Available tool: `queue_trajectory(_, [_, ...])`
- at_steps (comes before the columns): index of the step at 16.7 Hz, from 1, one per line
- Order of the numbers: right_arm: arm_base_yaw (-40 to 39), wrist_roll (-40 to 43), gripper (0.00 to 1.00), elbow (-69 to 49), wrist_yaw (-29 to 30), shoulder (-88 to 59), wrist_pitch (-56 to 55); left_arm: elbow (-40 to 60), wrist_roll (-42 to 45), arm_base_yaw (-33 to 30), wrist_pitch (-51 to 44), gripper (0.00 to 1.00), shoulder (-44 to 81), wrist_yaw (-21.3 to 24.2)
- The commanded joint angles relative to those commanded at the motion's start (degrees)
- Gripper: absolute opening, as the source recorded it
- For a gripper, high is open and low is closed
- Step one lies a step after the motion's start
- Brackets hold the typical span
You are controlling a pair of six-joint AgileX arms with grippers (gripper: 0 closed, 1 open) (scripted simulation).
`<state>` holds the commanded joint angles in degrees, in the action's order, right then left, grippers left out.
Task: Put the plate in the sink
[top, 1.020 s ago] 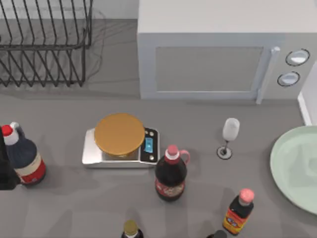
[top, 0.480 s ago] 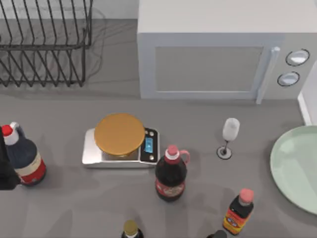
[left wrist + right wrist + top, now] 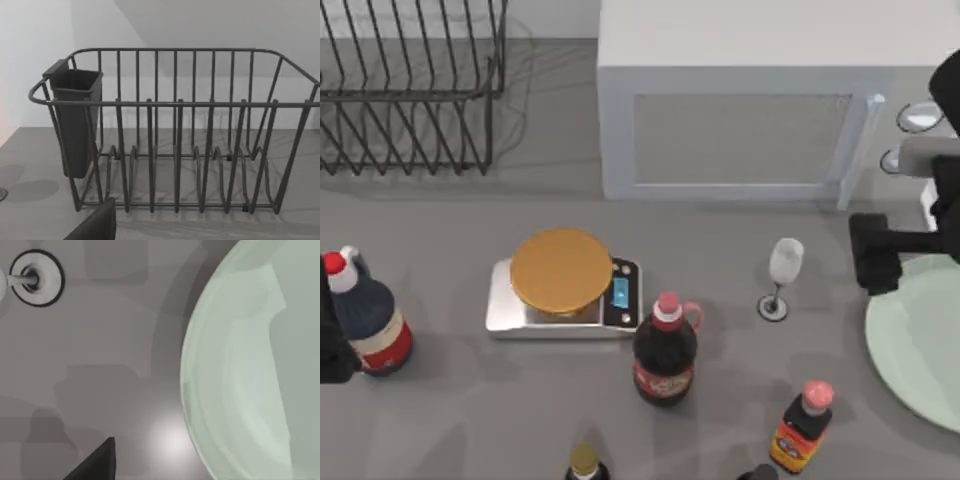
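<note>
— One plate (image 3: pixel 920 345), pale mint green and glossy, lies flat on the grey table (image 3: pixel 450 400) at the right edge of the top view, cut off by the frame. Where is the claw?

— The right gripper (image 3: pixel 876 252) hangs at the upper right of the top view, a dark block just off the plate's upper-left rim, in front of the microwave (image 3: pixel 760 100). I cannot tell how far its fingers are parted, and nothing shows in its hold.

— And from the right wrist camera?

— The plate (image 3: pixel 250 370) takes up the right half, its rim curving down the middle, with bare table beside it and the foot of the wine glass (image 3: pixel 35 277) in the upper left corner.

— The sink?

— A thin white edge (image 3: pixel 932 218) shows at the right margin, just above the plate.

— The other arm?

— The left arm sits parked at the far left edge beside a red-capped bottle (image 3: pixel 365 315); its wrist camera faces the dish rack (image 3: pixel 175 145).
</note>
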<state>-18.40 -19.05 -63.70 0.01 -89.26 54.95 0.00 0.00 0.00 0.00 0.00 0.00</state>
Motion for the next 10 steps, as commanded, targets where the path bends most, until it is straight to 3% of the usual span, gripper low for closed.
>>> queue_trajectory(4, [-1.9,-2.0,1.0,-6.7,0.0,-9.4,5.8,0.0,0.0,0.0,0.0,1.0,0.0,0.0])
queue_trajectory(10, [-1.9,-2.2,1.0,-7.4,0.0,-10.3,6.4,0.0,0.0,0.0,0.0,1.0,0.0,0.0])
